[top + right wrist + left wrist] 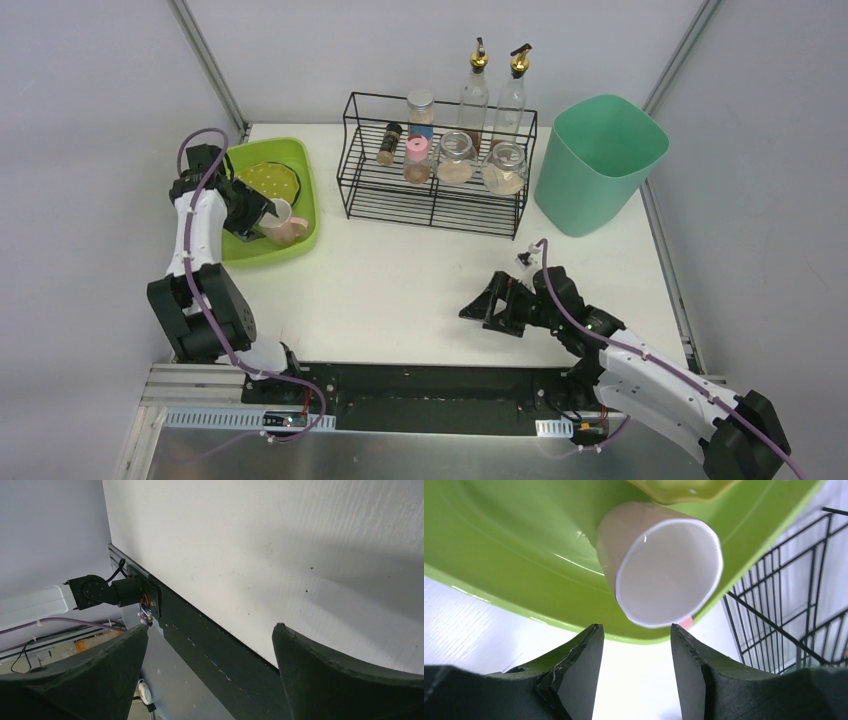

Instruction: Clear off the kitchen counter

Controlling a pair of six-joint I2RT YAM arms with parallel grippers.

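Note:
The white kitchen counter [400, 280] lies bare between the two arms. At its left stands a lime-green tub [304, 238] that holds a yellow dotted plate [266, 180] and a pink cup [287, 229]. In the left wrist view the cup [664, 570] lies on its side inside the tub [514, 545], white mouth toward the camera, just under the plate [679, 490]. My left gripper [262, 215] hovers at the tub's near rim, open [636, 635], with nothing between its fingers. My right gripper [478, 308] is low over the counter's front right, open and empty [210, 635].
A black wire rack [440, 195] with several spice jars and two oil bottles [492, 85] stands at the back centre. A mint-green bin [600, 160] stands at the back right. The rack's wires [794, 605] are close on the right of the left gripper. The counter's black front rail [210, 655] runs below the right gripper.

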